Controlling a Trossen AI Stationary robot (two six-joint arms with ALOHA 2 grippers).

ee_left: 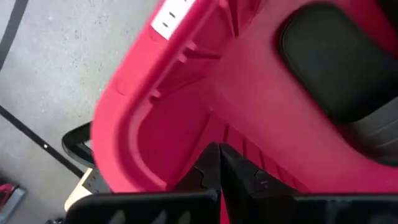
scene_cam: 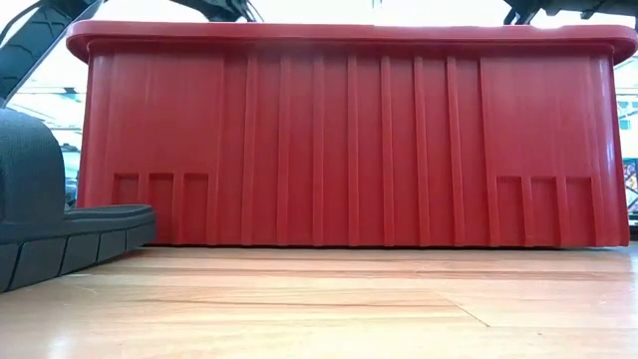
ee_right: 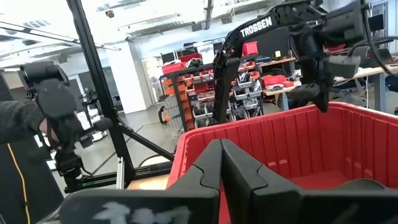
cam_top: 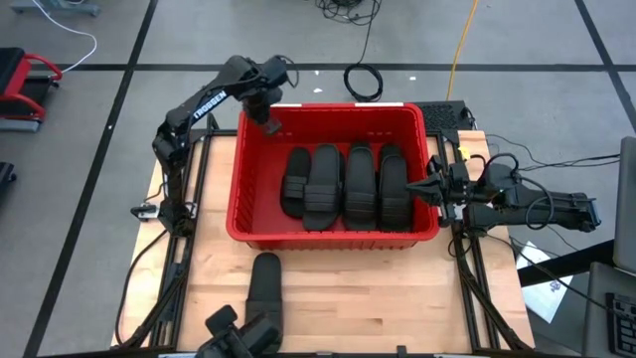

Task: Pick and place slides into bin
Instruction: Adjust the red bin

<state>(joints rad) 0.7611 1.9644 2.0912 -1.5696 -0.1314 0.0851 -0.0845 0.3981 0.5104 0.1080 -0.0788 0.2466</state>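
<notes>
Matte black ribbed-strap slides (cam_top: 343,185) lie abreast in the ribbed red bin (cam_top: 256,164), both left gripper (cam_top: 270,127) and right gripper (cam_top: 429,189) with jaws closed, empty.

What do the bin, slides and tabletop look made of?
Bin: glossy red moulded plastic, going by the ribbed walls and rolled rim. Slides: matte black, probably rubber or foam; no shine, ribbed straps. Tabletop: light wood, visible grain, light sheen.
</notes>
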